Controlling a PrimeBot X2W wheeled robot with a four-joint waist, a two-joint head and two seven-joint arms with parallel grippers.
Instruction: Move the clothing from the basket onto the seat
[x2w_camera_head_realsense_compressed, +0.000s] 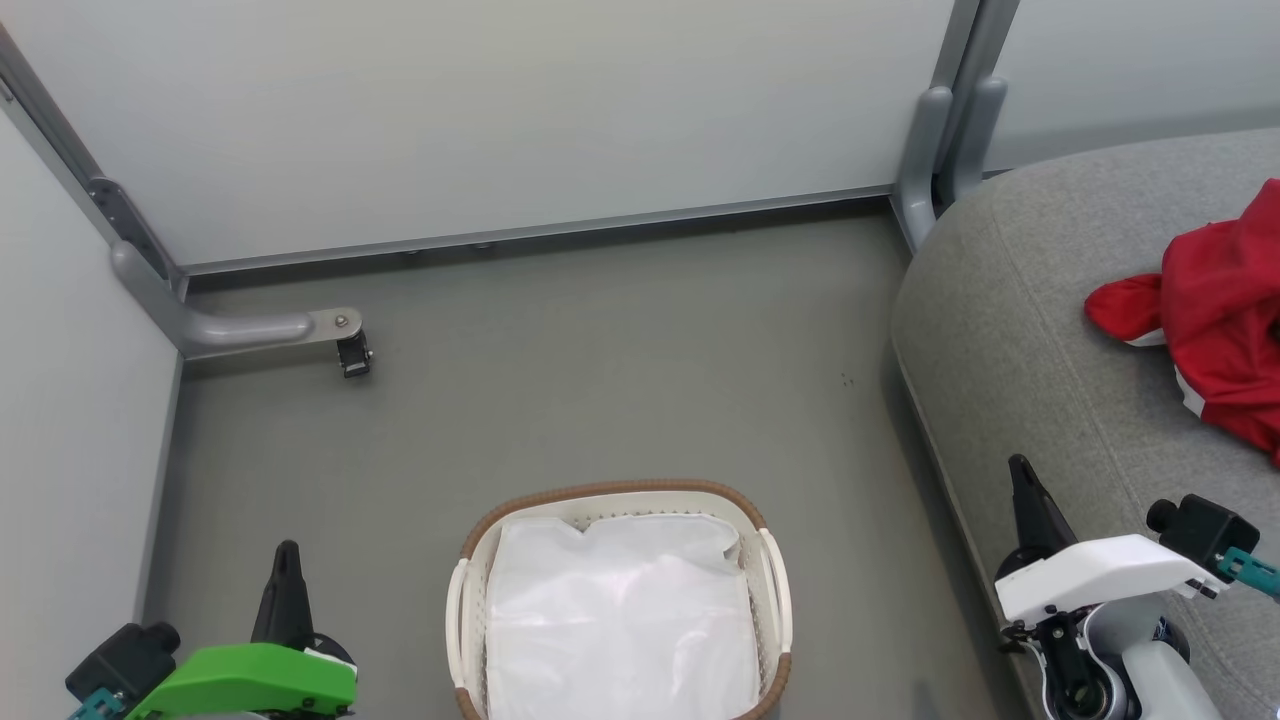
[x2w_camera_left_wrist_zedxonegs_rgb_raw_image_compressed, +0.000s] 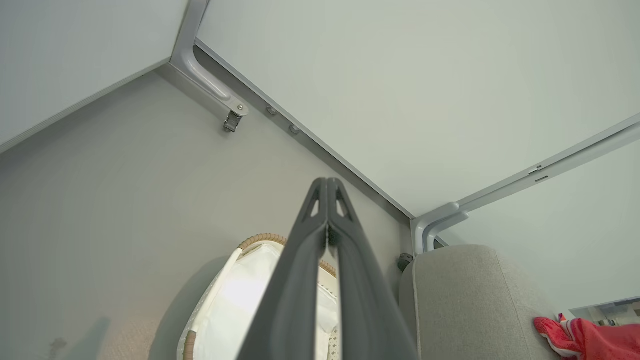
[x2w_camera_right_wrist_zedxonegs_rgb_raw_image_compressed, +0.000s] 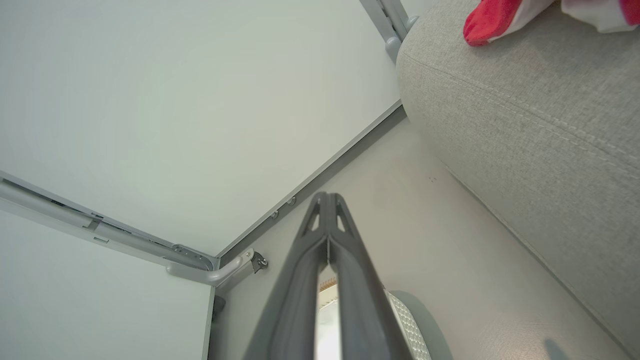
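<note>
The grey floor (x2w_camera_head_realsense_compressed: 600, 380) carries the basket, and the seat (x2w_camera_head_realsense_compressed: 1020, 330) rises from it at the right, its rounded edge running beside the right tool. The clothing (x2w_camera_head_realsense_compressed: 1225, 300) is seen lying on the seat, well in from that rounded edge, with one red sleeve stretched toward it. The rest is cut off, so it cannot be told whether any part hangs over another edge, and a slide off under its own weight cannot be ruled out. The basket (x2w_camera_head_realsense_compressed: 600, 492) is set on the floor between the two tools, and inside it the white liner (x2w_camera_head_realsense_compressed: 620, 620) is seen with no red fabric, so the task is judged done or nearly so. A small garment under the liner's folds could be overlooked, or the liner itself could be mistaken for clothing and dragged out. The left tool (x2w_camera_head_realsense_compressed: 287, 548) and the right tool (x2w_camera_head_realsense_compressed: 1018, 462) are both clenched on nothing, fingers pressed together. A careless swing of the right one could catch the upholstery, and the left one could knock the basket.
</note>
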